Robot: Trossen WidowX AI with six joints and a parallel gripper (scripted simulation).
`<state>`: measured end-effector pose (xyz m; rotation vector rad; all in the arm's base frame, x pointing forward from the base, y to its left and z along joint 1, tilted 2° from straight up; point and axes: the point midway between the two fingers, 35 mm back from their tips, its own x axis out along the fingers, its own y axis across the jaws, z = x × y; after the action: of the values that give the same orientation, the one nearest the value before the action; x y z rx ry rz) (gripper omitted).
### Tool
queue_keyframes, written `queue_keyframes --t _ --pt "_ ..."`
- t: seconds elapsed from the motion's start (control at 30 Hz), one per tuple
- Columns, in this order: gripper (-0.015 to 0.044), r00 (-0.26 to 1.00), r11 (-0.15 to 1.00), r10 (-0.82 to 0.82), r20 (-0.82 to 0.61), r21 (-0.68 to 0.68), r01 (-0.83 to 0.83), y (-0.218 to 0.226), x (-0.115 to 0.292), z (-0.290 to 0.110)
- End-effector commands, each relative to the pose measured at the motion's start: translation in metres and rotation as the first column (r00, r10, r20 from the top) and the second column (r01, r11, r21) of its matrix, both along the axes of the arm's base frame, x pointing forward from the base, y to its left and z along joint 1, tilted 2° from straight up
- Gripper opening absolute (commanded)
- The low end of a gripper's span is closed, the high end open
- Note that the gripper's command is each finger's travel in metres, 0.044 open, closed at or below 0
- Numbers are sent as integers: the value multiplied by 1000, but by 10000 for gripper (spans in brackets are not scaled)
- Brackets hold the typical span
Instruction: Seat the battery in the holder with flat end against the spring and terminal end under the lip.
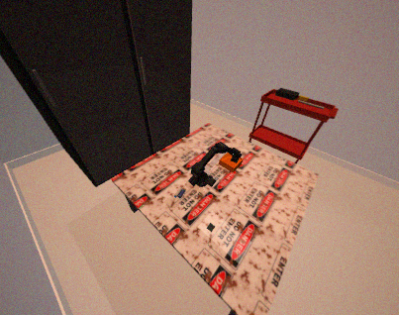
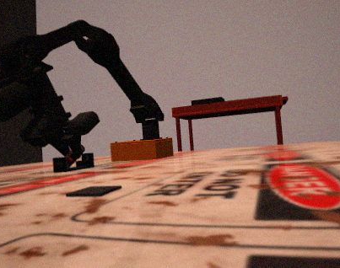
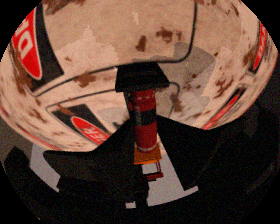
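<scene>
Red battery is grasped in the gripper, directly above the black holder on the sign-patterned bench.

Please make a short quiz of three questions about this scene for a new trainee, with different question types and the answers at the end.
1. True or false: the end effector is shut on the red battery.
2. Multiple choice: in the exterior view, the end effector is directly above which thing? A) the red cart B) the black holder C) the flat black square on the mat
3. Short answer: what stands behind the arm's base in the top view?

Key: 1 true. 2 B. 3 a tall dark cabinet.
</scene>
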<state>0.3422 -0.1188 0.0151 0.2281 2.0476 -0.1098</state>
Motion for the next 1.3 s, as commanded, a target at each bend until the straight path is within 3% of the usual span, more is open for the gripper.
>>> queue_keyframes --t 0.0,1.27 --pt "84 999 1000 -6 38 -8 7 -1 6 -1" --pt "84 982 999 -7 189 -36 14 -1 4 -6"
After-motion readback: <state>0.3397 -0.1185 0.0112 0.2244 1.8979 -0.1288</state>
